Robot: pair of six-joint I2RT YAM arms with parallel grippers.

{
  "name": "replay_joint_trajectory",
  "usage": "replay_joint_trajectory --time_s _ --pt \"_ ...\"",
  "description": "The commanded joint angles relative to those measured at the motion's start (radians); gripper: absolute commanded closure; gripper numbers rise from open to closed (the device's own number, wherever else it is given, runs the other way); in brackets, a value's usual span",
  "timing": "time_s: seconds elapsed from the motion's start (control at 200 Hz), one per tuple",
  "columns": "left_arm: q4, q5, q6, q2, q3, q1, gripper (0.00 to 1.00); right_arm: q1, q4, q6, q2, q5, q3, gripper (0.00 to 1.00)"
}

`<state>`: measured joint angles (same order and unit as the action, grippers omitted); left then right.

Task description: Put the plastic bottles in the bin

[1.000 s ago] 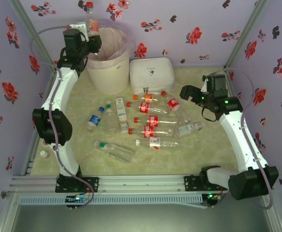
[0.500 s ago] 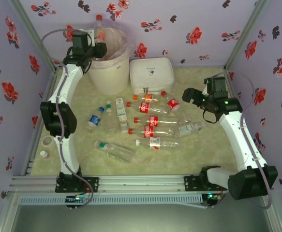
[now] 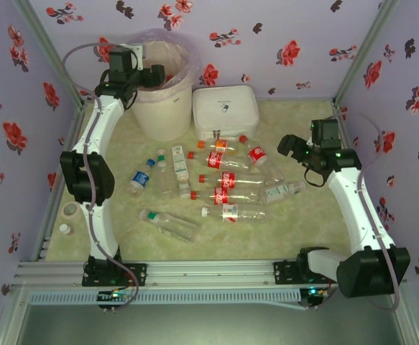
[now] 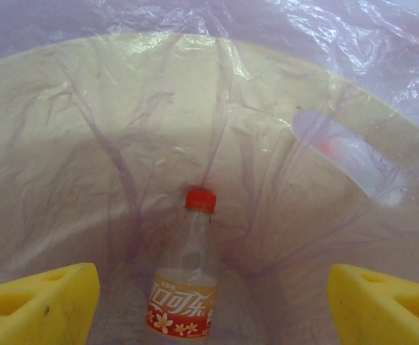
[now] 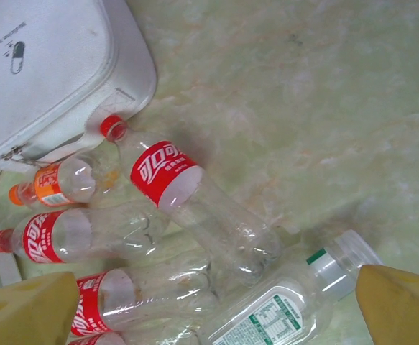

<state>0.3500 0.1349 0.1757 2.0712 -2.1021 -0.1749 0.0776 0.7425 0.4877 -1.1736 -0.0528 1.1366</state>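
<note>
Now the left claw [image 3: 152,74] hangs wide open over the bin [image 3: 162,108], and a red-capped bottle [image 4: 187,287] is inside it. The right claw [image 3: 289,146] is wide open above the other bottles [image 3: 227,180] on the table [image 3: 302,223].

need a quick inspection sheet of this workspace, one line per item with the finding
surface: pale marbled table, no spill seen
job's things: plastic bottles lying loose mid-table; one red-capped bottle inside the bag-lined bin
clutter: white case beside the bin
claws: left claw open over the bin; right claw open above the bottles
cables: left hose and right hose loop clear of the bottles
surroundings: lilac flowered walls, metal rail at near edge
</note>
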Motion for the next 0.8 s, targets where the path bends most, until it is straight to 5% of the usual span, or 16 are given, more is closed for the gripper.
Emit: replay_joint_trajectory --time_s 0.0,0.3,0.515,0.795 --pt "0.028 0.017 -0.013 -0.040 -0.018 -0.004 0.17 -0.027 0.050 0.043 0.026 0.076 -0.011 0.01" --pt "0.105 0.031 -0.047 -0.157 -0.096 -0.010 0.02 -0.037 0.234 0.223 -0.031 0.192 -0.026 0.01" --pt "0.229 0.032 -0.085 -0.297 -0.089 -0.045 0.00 -0.038 -0.025 0.478 0.022 0.018 -0.268 0.15" --pt "0.231 0.015 -0.097 -0.596 0.334 -0.222 0.00 -0.072 -0.171 0.556 -0.086 0.091 -0.354 0.21"
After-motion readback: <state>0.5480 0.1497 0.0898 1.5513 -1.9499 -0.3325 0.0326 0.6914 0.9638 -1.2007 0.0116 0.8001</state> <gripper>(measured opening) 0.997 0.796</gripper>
